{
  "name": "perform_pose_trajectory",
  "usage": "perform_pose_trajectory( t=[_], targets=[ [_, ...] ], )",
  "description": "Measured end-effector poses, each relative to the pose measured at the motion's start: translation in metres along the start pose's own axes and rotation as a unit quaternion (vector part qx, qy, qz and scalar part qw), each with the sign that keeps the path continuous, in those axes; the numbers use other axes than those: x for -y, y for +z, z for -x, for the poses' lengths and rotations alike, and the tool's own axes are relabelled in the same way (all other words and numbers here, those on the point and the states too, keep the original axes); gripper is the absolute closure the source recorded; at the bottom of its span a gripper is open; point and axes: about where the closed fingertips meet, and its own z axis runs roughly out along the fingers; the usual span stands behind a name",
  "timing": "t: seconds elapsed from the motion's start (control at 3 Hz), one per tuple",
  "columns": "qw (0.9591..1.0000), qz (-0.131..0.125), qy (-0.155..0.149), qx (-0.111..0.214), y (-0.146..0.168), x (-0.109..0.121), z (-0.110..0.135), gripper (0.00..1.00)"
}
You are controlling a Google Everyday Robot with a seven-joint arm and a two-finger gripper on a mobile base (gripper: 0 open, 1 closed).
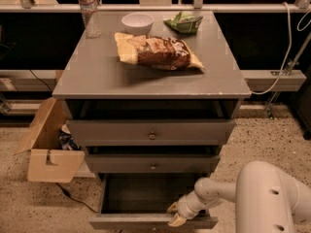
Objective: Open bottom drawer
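The bottom drawer [146, 222] of the grey cabinet is pulled far out; I look down into its dark inside, and its front sits at the lower edge of the view. My gripper [174, 214] is at the drawer's front edge, right of centre, with yellowish fingertips [176, 220] against the top of the front. The knob of this drawer is hidden. The white arm [228, 191] reaches in from the lower right.
Above are the mid drawer [153, 164] and the top drawer [151, 132], each slightly out. On the cabinet top [87, 76] lie a chip bag [155, 51], a white bowl [137, 22], a water bottle [89, 8] and a green packet [183, 22]. An open cardboard box [46, 144] stands at left.
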Motion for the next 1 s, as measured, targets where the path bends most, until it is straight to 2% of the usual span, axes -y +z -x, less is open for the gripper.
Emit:
perform_pose_trajectory(
  t=[0.33,1.0],
  targets=[
    [0.9997,-0.005,0.013,0.020,0.0047,-0.0155,-0.0019,0.96],
    [0.9997,-0.005,0.013,0.020,0.0047,-0.0155,-0.0019,0.50]
  ],
)
